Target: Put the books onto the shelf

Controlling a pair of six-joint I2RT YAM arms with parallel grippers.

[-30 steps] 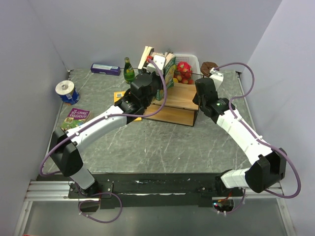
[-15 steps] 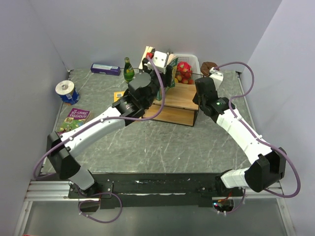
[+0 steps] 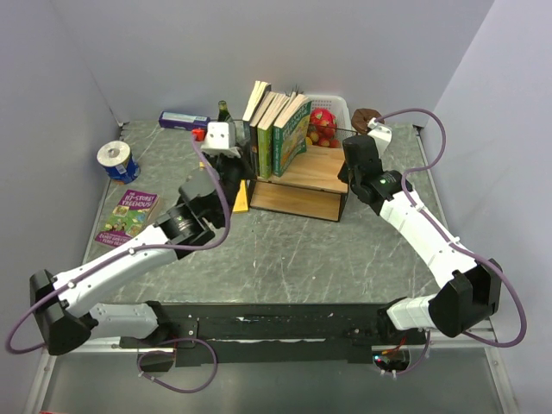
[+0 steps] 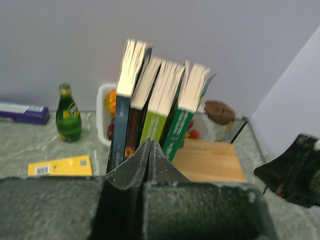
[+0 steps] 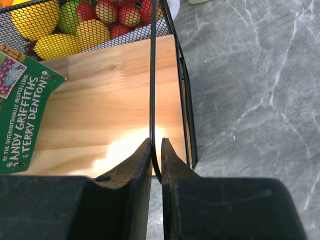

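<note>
- Reaching out from the near-left corner, the left arm (image 3: 129, 259) is folded and raised high above the table (image 3: 285, 250). Its elbow is sharply bent and its wrist is turned toward the left end of the shelf (image 3: 315, 177).
- The left claw (image 4: 150, 147) is closed, fingers pressed together with nothing between them. It sits just beside the shelf, pointing at the books (image 3: 276, 125) but apart from them.
- Four books stand on the shelf's top board, over its left half, tilted a little to the right and resting against one another. The leftmost is dark blue and the rightmost is green.
- The right arm (image 3: 414, 224) rises from the near-right corner, bends at the elbow and angles inward to the shelf's right end.
- The right claw (image 5: 156, 147) is closed on the thin black wire of the shelf's frame at the right edge, with the wooden board just to its left.
- A purple cartoon book (image 3: 128, 214) lies flat on the table, well to the left of the shelf.
- A yellow book (image 4: 60, 166) lies flat just beside the shelf's left end.
- A white basket (image 3: 338, 102) of fruit sits behind the shelf, and a green bottle (image 4: 68, 120) stands near its left rear corner.
</note>
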